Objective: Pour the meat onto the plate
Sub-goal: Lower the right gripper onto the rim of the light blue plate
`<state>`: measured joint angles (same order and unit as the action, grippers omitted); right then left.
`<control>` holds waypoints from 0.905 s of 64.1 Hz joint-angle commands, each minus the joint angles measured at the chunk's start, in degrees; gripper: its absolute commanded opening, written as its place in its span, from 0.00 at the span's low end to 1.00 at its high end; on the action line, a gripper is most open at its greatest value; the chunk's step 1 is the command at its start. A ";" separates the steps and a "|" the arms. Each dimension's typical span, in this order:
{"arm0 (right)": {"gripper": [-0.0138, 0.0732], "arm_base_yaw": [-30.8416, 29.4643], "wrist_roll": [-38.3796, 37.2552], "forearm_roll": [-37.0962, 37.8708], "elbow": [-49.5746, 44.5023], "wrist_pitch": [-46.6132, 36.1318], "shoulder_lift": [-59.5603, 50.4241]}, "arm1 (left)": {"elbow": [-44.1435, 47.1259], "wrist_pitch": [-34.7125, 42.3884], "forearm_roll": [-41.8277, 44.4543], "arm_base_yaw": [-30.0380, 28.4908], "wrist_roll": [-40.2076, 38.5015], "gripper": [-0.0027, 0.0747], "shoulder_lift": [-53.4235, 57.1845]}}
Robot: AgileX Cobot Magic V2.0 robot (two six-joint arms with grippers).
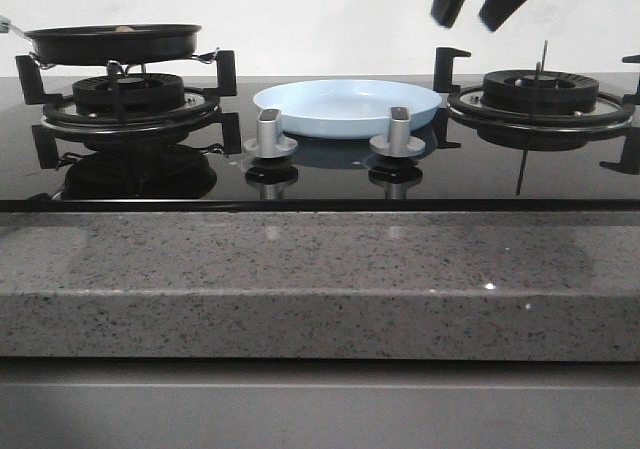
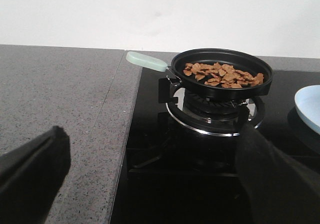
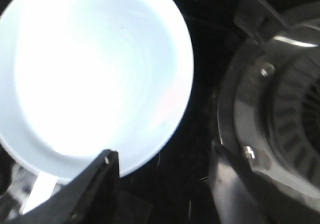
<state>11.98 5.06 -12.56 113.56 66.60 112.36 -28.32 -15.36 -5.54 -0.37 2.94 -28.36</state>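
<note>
The black frying pan sits on the left burner of the glossy black cooktop, and from the front only a sliver of the meat peeks over its rim. The left wrist view gives the real look: the meat lies heaped in light-brown pieces inside the pan, its pale green handle pointing left toward the speckled grey desk.

The plate rests on the cooktop between the two burners, just behind the two silver knobs, bare and pale blue. In the right wrist view the plate is washed out by glare, its inner surface hard to read, with the right burner dark beside it.

The right gripper hangs high at the far right, above the gap between plate and right burner, cut off by the top of the frame; its fingers stand spread, holding nothing. The left gripper is out of the front view altogether; in its own view only two dark fingers show at the edges, wide apart and empty, well short of the pan.
</note>
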 commanded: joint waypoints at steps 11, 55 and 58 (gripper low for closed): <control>0.59 0.09 1.34 -0.48 14.30 4.09 7.35 | -2.21 5.22 -0.59 -0.06 -0.53 0.88 -0.55; 0.57 0.09 1.58 -1.24 17.41 3.72 13.82 | -2.21 5.22 -0.59 -0.06 -0.53 0.88 -0.55; 0.57 0.09 1.63 -1.97 17.41 3.66 13.94 | -2.21 5.22 -0.59 -0.06 -0.53 0.88 -0.55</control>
<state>11.98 5.76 -12.70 128.96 71.19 129.49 -28.32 -15.26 -5.54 -0.37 2.94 -28.36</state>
